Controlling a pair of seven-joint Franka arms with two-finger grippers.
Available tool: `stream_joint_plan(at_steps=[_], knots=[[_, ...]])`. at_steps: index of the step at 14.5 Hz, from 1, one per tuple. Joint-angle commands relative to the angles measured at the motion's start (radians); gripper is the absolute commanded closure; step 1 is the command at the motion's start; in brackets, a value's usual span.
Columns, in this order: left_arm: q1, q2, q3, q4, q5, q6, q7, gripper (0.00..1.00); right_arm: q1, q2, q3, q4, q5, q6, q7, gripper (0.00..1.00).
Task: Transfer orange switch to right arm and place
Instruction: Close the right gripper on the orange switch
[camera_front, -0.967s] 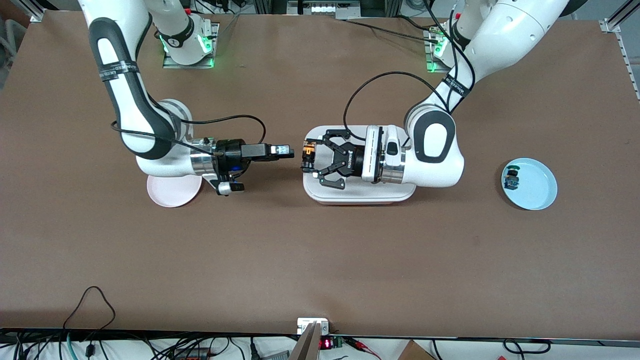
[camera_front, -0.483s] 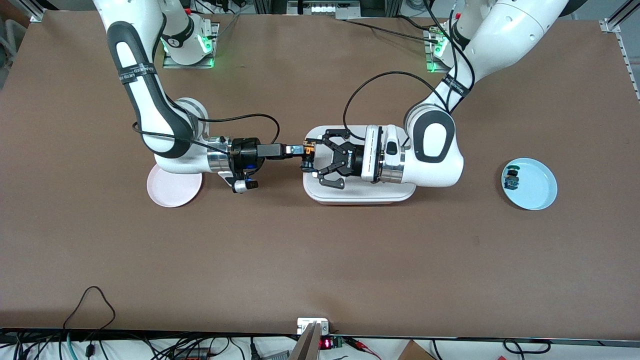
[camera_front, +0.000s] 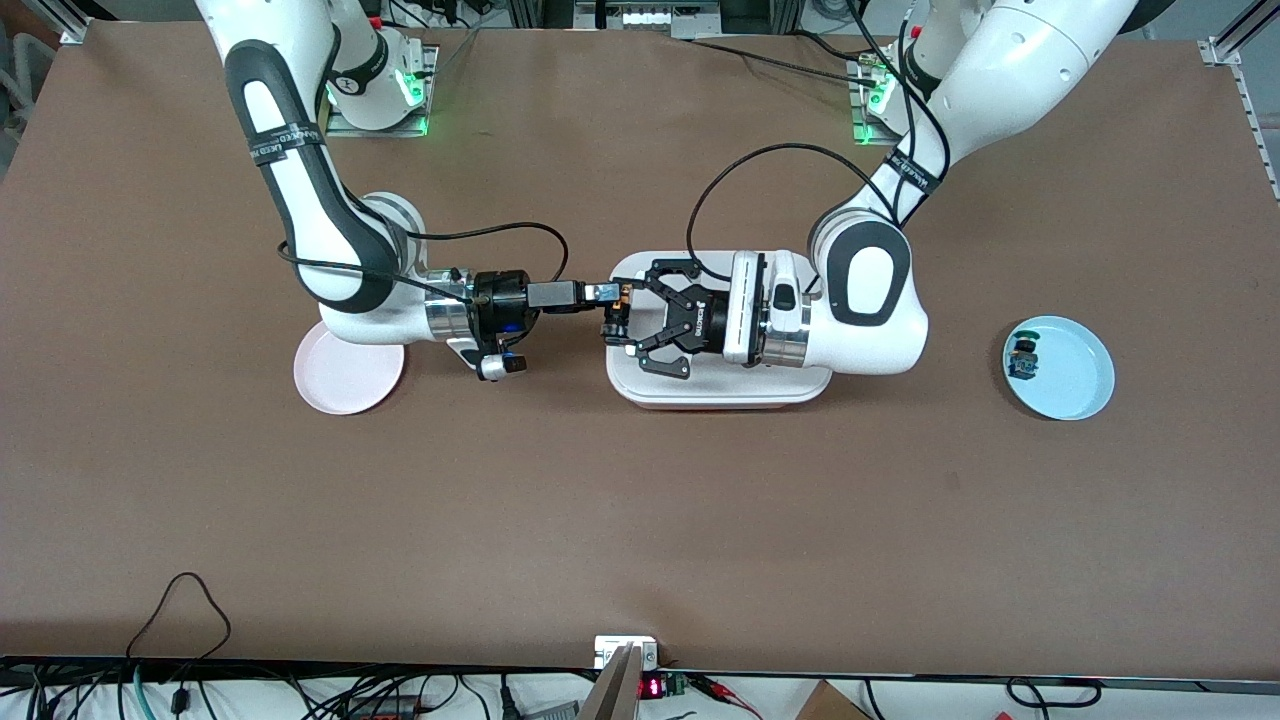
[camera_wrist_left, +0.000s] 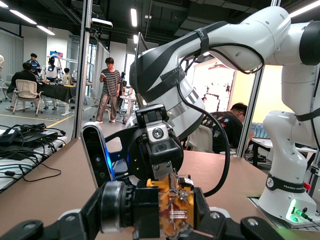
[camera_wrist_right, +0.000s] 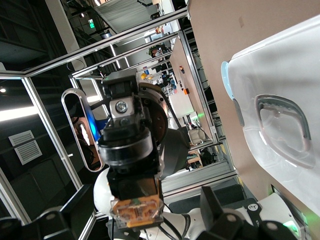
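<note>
The orange switch (camera_front: 620, 297) is being held in mid-air over the edge of the white tray (camera_front: 720, 385) that faces the right arm's end of the table. Its long axis is lying level, along the line joining the 2 grippers, and its tan terminals (camera_wrist_left: 176, 212) are facing the left wrist camera, away from the right gripper. The left gripper (camera_front: 628, 318), a wide linkage claw, is clamping the switch body between its 2 fingers. The right gripper (camera_front: 612, 292), slim and black, is reaching in level to the switch, its tip at the cap end; whether its fingers are closed cannot be told. Toward the right arm's end from the tray, a pink plate (camera_front: 348, 375) is lying on the table. Toward the left arm's end, a blue plate (camera_front: 1075, 370) is carrying a blue-green-capped switch (camera_front: 1023, 358).
</note>
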Motion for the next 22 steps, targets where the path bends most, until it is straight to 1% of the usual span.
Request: stream_joint_plan(at_steps=[1, 3, 6, 10, 11, 12, 13, 14, 17, 18, 19, 20, 21, 22], knots=[[0.0, -0.01, 0.001, -0.004, -0.036, 0.005, 0.042, 1.0, 0.009, 0.003, -0.007, 0.01, 0.022, 0.008, -0.004, 0.06], [0.0, -0.01, 0.002, -0.004, -0.035, 0.004, 0.042, 1.0, 0.008, 0.003, -0.005, 0.01, 0.026, 0.008, -0.003, 0.06], [0.005, -0.01, 0.001, -0.004, -0.033, 0.002, 0.042, 1.0, 0.009, 0.012, -0.007, 0.015, 0.063, 0.01, -0.003, 0.06], [0.008, -0.012, 0.001, -0.004, -0.033, 0.001, 0.044, 1.0, 0.012, 0.026, -0.007, 0.037, 0.066, 0.011, -0.003, 0.07], [0.006, -0.012, 0.001, -0.004, -0.033, 0.001, 0.042, 1.0, 0.012, 0.026, -0.007, 0.037, 0.066, 0.011, -0.007, 0.09], [0.005, -0.012, 0.001, -0.004, -0.035, 0.001, 0.042, 1.0, 0.012, 0.026, -0.007, 0.037, 0.066, 0.011, -0.013, 0.13], [0.006, -0.012, 0.001, -0.009, -0.033, 0.001, 0.047, 1.0, 0.012, 0.026, -0.005, 0.038, 0.066, 0.011, -0.013, 0.19], [0.006, -0.012, 0.001, -0.009, -0.035, 0.001, 0.055, 1.0, 0.012, 0.026, -0.007, 0.038, 0.069, 0.013, -0.013, 0.27], [0.002, -0.012, 0.001, -0.007, -0.035, 0.001, 0.055, 1.0, 0.011, 0.026, -0.007, 0.04, 0.071, 0.011, -0.016, 0.58], [0.003, -0.012, 0.002, -0.007, -0.035, 0.001, 0.055, 1.0, 0.011, 0.026, -0.005, 0.04, 0.074, 0.011, -0.004, 0.81], [0.003, -0.012, 0.001, -0.007, -0.035, 0.001, 0.055, 1.0, 0.011, 0.026, -0.007, 0.038, 0.074, 0.011, -0.016, 0.84], [0.003, -0.012, 0.001, -0.009, -0.038, 0.001, 0.049, 1.0, 0.011, 0.026, -0.005, 0.038, 0.074, 0.01, -0.016, 0.94], [0.003, -0.01, 0.001, -0.009, -0.038, 0.002, 0.049, 1.0, 0.011, 0.026, -0.005, 0.038, 0.074, 0.01, -0.016, 0.99], [0.003, -0.012, 0.001, -0.009, -0.038, 0.001, 0.045, 1.0, 0.012, 0.026, -0.007, 0.038, 0.074, 0.01, -0.016, 1.0]])
